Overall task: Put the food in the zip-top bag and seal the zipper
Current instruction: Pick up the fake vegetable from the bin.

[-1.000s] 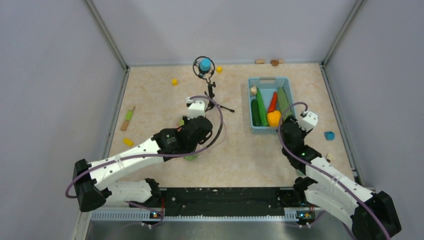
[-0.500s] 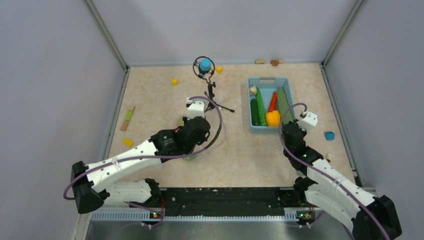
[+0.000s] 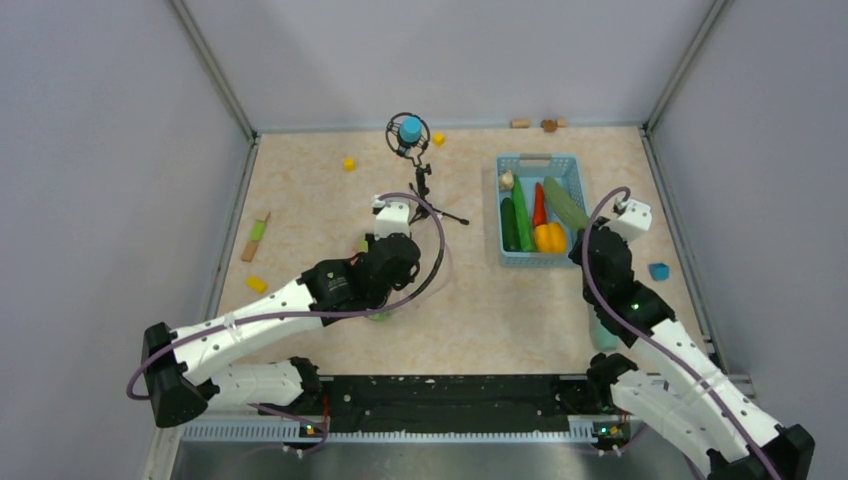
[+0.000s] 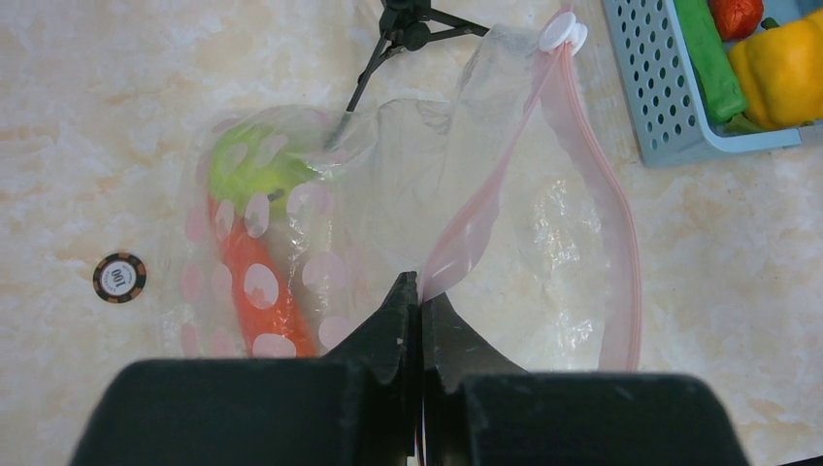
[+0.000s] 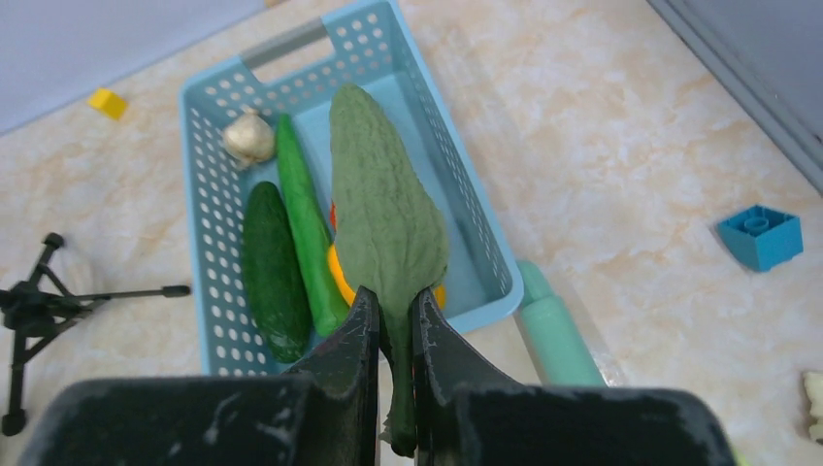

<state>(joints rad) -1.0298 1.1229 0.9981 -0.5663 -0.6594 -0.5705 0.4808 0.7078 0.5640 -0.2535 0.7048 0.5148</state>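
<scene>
The clear zip-top bag [image 4: 388,194] lies on the table with a green pear [image 4: 247,170] and an orange carrot [image 4: 262,311] inside. My left gripper [image 4: 419,286] is shut on the bag's pink zipper [image 4: 573,136] strip, holding the mouth up. My right gripper [image 5: 393,296] is shut on the stem end of a flat, long green food piece [image 5: 383,209] that hangs over the light blue basket [image 5: 209,146]. In the basket lie two cucumbers [image 5: 270,267], a garlic bulb [image 5: 247,139], a red pepper [image 3: 540,205] and a yellow pepper [image 3: 549,237].
A small black tripod [image 3: 409,130] stands behind the bag. A teal cylinder [image 5: 553,330] lies just right of the basket, a blue brick [image 5: 762,236] further right. Yellow cubes [image 3: 349,163] sit near the back, and a round chip [image 4: 118,277] lies left of the bag.
My right gripper has shut on the long green piece and moved up, raising it over the basket. The left arm has stayed put.
</scene>
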